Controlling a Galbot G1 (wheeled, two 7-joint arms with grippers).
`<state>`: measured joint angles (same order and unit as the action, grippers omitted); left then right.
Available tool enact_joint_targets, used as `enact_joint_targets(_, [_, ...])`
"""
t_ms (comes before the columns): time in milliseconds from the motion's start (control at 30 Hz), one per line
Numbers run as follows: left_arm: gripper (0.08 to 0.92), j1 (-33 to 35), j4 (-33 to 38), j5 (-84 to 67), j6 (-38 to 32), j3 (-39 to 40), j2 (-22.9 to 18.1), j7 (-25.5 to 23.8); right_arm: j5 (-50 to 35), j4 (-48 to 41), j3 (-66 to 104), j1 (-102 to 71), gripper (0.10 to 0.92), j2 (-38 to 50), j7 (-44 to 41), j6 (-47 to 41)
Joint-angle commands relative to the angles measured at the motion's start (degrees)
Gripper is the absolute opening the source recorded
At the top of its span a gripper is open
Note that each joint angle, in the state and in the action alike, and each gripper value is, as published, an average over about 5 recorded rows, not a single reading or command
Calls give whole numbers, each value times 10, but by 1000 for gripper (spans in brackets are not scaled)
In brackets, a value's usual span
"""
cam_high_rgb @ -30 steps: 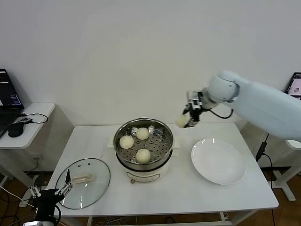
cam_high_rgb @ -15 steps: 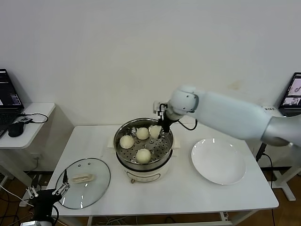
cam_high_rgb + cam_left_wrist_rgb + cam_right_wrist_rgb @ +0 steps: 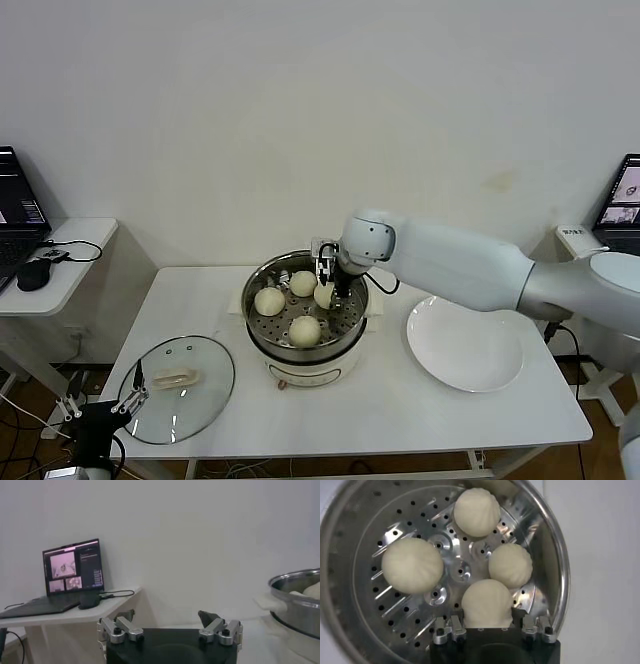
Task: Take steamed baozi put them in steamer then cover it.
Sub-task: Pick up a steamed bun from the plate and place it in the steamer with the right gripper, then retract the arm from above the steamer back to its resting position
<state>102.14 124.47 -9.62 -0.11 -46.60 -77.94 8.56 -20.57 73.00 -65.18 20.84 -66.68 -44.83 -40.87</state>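
From the head camera, the right gripper (image 3: 326, 283) reaches down into the steamer (image 3: 306, 262), which stands at the middle of the table (image 3: 400, 420) toward its back edge. Its jaws are pinched on the fourth bun (image 3: 324, 295) at the back right of the tray, beside three other buns (image 3: 304, 329) already lying there. The cover (image 3: 177, 388) lies flat near the table's front left corner, and the white plate (image 3: 464, 342) sits bare toward the right edge. A second ago this arm held the bun high over the table's back edge, between steamer and plate; now it is over the tray.

The left wrist camera shows the left gripper (image 3: 170, 626) parked well above the table's front left corner, jaws spread wide and holding nothing.

The right wrist camera shows the held bun touching a neighbouring bun (image 3: 510, 565). Letting go too early, or pulling out sideways, could roll it against the others or catch a finger on the steamer's rim.
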Motion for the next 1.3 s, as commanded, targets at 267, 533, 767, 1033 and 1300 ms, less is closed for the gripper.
enact_joint_targets(267, [823,-1,1,1,1,0,-1,-1,-10,56,36,15,765,42,14,-8])
enact_joint_targets(533, [823,-3,1,0,0,2,-3,-1,-99,195,112,-8,822,167,158,-5])
enact_joint_targets(767, [823,-2,-3,1,0,0,-1,-1,-108,306,304,-259,823,277,360,107])
enact_joint_targets(1033, [823,-3,-7,5,-1,9,-4,2,49,340,685,-685,823,239,401,308])
enact_joint_targets(1300, [823,-13,-38,52,1,31,1,16,137,328,933,-934,823,85,363,487])
